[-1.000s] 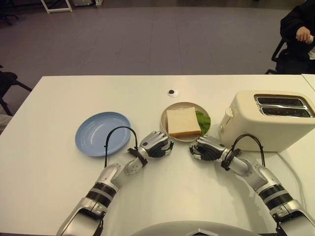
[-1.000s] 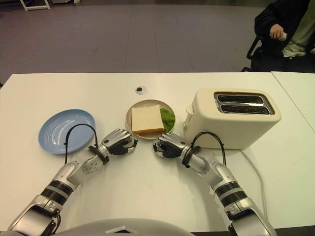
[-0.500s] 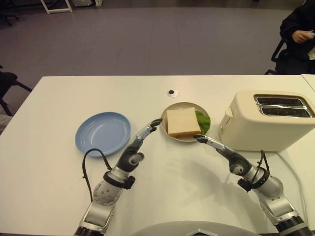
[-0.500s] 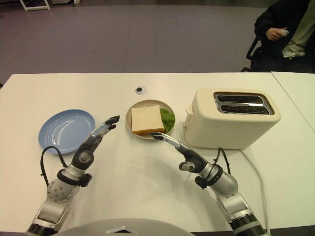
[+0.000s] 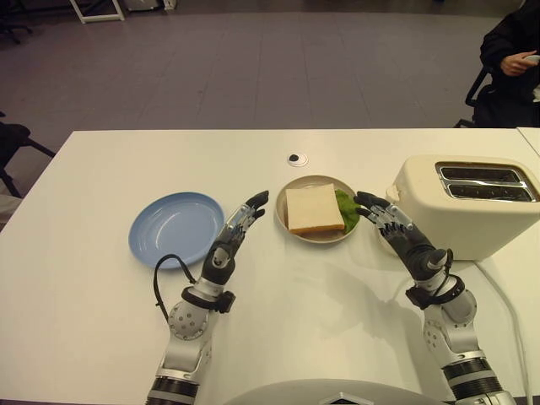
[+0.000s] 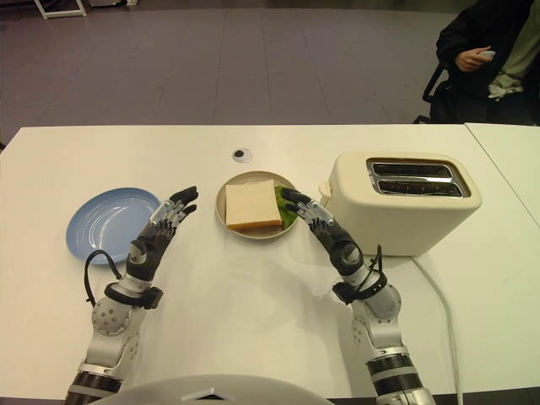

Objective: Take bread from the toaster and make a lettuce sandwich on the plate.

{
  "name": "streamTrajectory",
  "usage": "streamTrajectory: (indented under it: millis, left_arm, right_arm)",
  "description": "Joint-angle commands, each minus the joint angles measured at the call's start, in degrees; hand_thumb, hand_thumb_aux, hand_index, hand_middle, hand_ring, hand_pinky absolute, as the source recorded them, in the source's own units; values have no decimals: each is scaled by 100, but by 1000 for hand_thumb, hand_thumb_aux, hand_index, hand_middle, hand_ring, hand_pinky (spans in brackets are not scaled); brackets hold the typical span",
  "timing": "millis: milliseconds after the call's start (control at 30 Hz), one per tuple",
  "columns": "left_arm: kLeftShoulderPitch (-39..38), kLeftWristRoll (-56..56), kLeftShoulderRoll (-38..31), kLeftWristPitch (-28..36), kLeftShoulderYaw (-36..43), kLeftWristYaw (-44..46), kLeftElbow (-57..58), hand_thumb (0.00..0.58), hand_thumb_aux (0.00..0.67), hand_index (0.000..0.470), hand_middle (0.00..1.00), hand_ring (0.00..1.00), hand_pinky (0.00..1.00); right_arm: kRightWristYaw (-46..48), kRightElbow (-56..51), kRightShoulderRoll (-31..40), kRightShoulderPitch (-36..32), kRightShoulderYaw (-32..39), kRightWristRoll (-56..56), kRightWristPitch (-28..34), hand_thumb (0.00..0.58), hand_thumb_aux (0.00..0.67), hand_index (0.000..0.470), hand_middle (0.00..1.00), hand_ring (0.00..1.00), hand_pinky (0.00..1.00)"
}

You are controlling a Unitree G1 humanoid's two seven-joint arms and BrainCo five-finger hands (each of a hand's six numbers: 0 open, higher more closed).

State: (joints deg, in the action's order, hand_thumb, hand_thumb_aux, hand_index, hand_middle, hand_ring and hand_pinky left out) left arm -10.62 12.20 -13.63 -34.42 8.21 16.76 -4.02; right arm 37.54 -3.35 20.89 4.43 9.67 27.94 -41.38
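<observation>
The white desk (image 5: 84,278) holds a cream toaster (image 5: 460,219) on the right and a blue plate (image 5: 173,229) on the left. Between them is a tan plate (image 5: 316,240). The left hand (image 5: 228,240) and right hand (image 5: 401,240) stand on either side of it, fingers spread, holding nothing. The bread (image 5: 313,208) lies on the tan plate, with green lettuce (image 5: 346,207) peeking out.

Grey floor (image 5: 253,67) in large tiles beyond the far edge of a white surface (image 5: 76,278). White frame legs (image 5: 101,18) far off at the left. Part of a dark chair (image 5: 10,139) off the surface's left edge. Just beside its far right corner, a second white table (image 6: 510,160). Small round port (image 5: 294,158) set near the far edge.
</observation>
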Motion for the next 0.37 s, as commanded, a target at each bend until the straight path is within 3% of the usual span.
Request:
streamTrajectory:
  millis: [33,367]
  left_arm:
    - [54,-10,78,-15,-52,142,73,0,0,0,0,0,0]
    - [16,-272,219,-16,-44,274,41,0,0,0,0,0,0]
  right_arm:
    - [268,127,-92,111,-108,157,129,0,0,0,0,0,0]
    - [431,601,-281,447,-429,221,328,0,0,0,0,0,0]
